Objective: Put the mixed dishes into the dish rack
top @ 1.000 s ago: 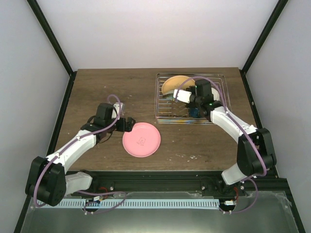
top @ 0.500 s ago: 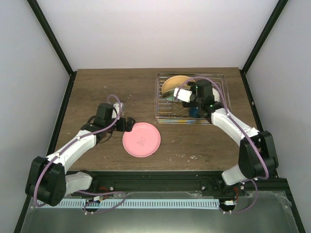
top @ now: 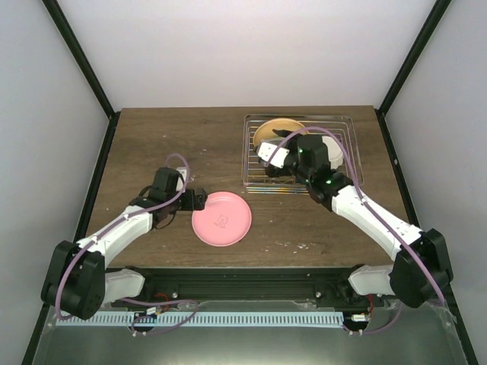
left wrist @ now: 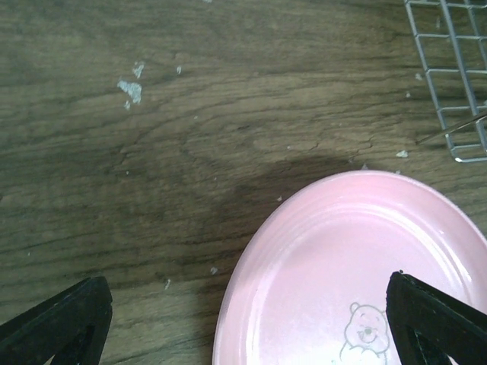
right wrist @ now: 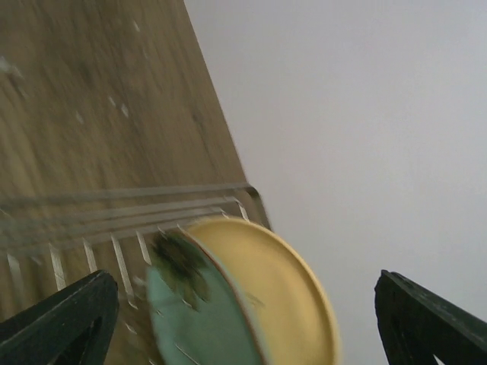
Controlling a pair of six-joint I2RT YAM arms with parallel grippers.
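Pink plate (top: 221, 219) is lying flat on the wooden table (top: 152, 144), outside the dish rack (top: 255, 181) and a little off its near-left corner. It is the only dish showing on the bare wood in the overhead view. The left gripper (top: 200, 199) is sitting low at the plate's left rim. Its fingers are spread wide and gripping nothing, and the rim is lying just ahead of the gap between them. Over the last second this arm has hardly been moving.

The change is happening on the other side. The right gripper (top: 268, 158) has been swinging leftward across the rack while its elbow is pulling back toward the near edge, and the blur in its wrist view fits an arm in motion. Its fingers are also standing wide apart, with nothing between them. That view is showing an orange-yellow plate (top: 268, 131) standing on edge in the rack, with a mint plate (right wrist: 202, 319) upright just in front of it.

This suggests the right arm is done with its last placement and is coming free. The pink plate is probably next, and the left arm looks poised to close on its rim. A flat plate on wood gives little to pinch, so the fingers may slip off the rim.
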